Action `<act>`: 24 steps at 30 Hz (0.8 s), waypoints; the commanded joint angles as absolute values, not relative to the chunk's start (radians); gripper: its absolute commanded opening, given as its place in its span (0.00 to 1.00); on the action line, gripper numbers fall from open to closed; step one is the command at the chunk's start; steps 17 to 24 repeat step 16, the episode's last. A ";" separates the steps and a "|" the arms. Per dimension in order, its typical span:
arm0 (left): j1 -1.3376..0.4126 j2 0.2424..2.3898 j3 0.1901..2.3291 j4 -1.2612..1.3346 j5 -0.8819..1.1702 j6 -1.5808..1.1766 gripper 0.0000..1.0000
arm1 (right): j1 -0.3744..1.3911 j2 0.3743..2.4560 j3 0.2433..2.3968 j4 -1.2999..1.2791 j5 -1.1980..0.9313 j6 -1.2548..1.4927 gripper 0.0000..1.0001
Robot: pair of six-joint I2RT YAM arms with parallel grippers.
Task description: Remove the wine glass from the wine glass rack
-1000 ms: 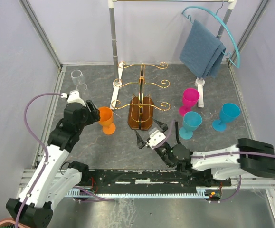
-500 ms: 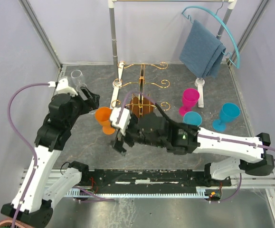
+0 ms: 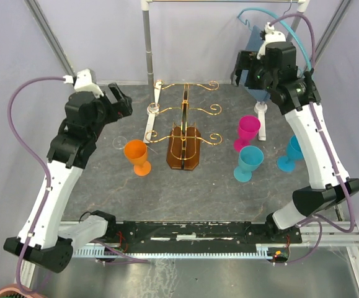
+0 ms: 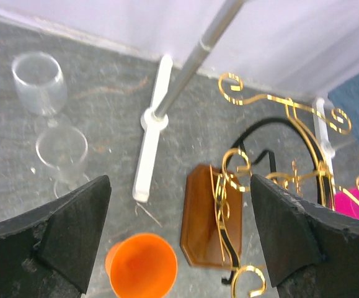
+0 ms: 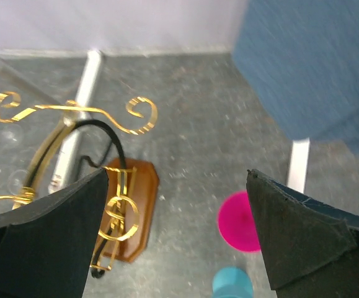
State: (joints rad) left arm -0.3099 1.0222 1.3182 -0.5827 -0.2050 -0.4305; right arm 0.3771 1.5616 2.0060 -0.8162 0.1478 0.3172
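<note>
Two claws hang high over the table (image 3: 216,192), both spread wide with nothing between the fingers. The left claw (image 4: 179,183) is at about 10 o'clock from the wine glass rack (image 3: 185,133) and the right claw (image 5: 176,174) at about 2 o'clock, each well apart from it.

No glass shows on the rack's gold arms in any view. The orange wine glass (image 3: 137,152) stands upright on the table just beside the brown base, at its 9 o'clock and apart from it. I judge this to be the task's glass, already off the rack.

It looks like moulded plastic, so it is probably light, stiff and not very fragile, with a smooth wall that could slip in hard fingers. The wide bowl on a thin stem and small foot makes it top-heavy, so a nudge at the rim would tip it. The safest hold seems to be across the stem just under the bowl, or lightly around the bowl's middle.

Two clear glasses (image 4: 39,84) stand at the rack's 10 o'clock; whether they are real glass I cannot tell. A pink glass (image 3: 248,129) and two teal glasses (image 3: 249,162) stand between its 3 and 4 o'clock.
</note>
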 commanded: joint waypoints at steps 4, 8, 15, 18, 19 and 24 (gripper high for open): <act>-0.271 1.218 1.552 -0.531 -0.401 -0.302 0.99 | 0.260 1.431 1.755 -0.811 0.016 0.375 1.00; -0.078 1.437 1.665 -0.619 -0.092 -0.421 0.99 | 0.230 1.400 1.688 -0.812 0.029 0.363 1.00; -0.069 1.285 1.351 -0.379 -0.054 -0.460 0.99 | 0.193 1.323 1.568 -0.763 0.080 0.327 1.00; -0.069 1.262 1.340 -0.379 -0.059 -0.450 0.99 | 0.185 1.322 1.564 -0.761 0.073 0.329 1.00; -0.069 1.262 1.340 -0.379 -0.059 -0.450 0.99 | 0.185 1.322 1.564 -0.761 0.073 0.329 1.00; -0.069 1.262 1.340 -0.379 -0.059 -0.450 0.99 | 0.185 1.322 1.564 -0.761 0.073 0.329 1.00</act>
